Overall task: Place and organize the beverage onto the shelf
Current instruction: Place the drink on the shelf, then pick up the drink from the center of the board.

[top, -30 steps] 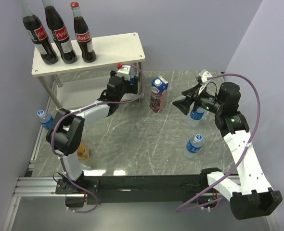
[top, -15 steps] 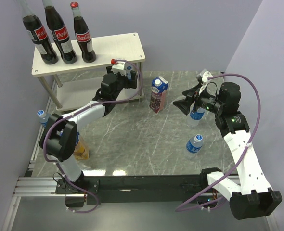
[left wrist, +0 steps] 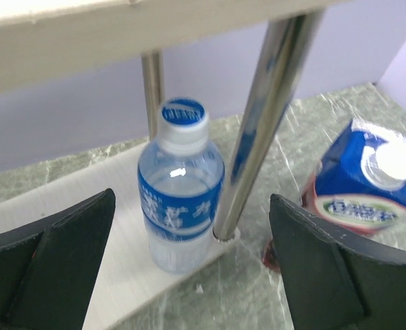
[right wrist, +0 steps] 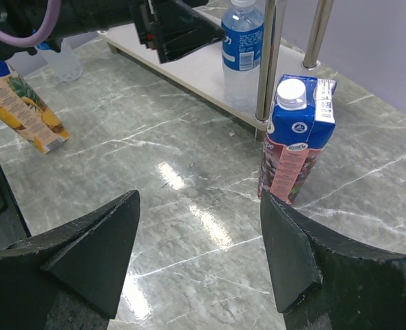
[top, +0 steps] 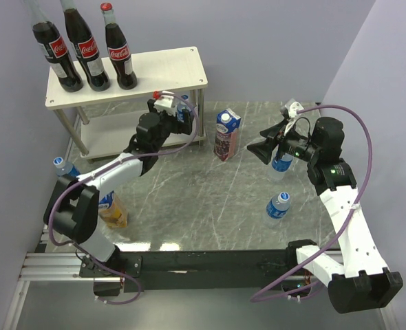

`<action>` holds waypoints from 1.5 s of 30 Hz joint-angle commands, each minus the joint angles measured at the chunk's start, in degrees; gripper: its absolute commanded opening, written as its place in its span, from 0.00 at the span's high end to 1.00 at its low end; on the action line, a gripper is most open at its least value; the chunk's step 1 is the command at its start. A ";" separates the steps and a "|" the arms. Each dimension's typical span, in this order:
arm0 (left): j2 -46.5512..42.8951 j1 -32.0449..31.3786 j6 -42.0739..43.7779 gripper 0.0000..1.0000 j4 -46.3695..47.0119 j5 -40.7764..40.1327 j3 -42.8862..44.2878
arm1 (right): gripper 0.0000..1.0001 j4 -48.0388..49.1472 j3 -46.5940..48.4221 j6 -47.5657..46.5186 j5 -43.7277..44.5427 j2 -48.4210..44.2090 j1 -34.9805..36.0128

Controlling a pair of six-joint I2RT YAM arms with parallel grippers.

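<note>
The shelf (top: 162, 65) stands at the back left with three cola bottles (top: 87, 49) on its top board. One water bottle (left wrist: 180, 185) stands upright on the lower board (left wrist: 65, 206), beside the right front leg (left wrist: 258, 130). My left gripper (left wrist: 191, 227) is open and empty, a little short of that bottle; in the top view it (top: 175, 118) is at the shelf's right front corner. The purple carton (top: 226, 135) stands upright on the table. My right gripper (top: 267, 148) is open and empty, to the right of the carton (right wrist: 296, 141).
The yellow carton (top: 112, 210) stands upright by the left arm's base. Loose water bottles stand at the left edge (top: 64, 169), under my right wrist (top: 282, 162) and at the front right (top: 278, 206). Walls close in left and right.
My left gripper has risen a little at the shelf's right front corner, and the water bottle stands free on the lower board. The right arm has not moved.
</note>
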 commanded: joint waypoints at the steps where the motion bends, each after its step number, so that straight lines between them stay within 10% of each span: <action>1: -3.04 0.00 0.92 0.00 1.73 2.78 -2.67 | 0.23 2.00 -0.38 -0.38 -0.57 0.20 -0.49; 29: -38.98 -1.23 2.06 0.00 -33.60 11.14 -12.25 | 0.27 -9.33 5.86 -4.16 35.89 7.48 -4.44; 45: -47.34 -1.23 2.59 0.01 -33.25 9.55 -18.32 | 0.39 -14.70 7.88 -2.66 33.98 16.81 -8.66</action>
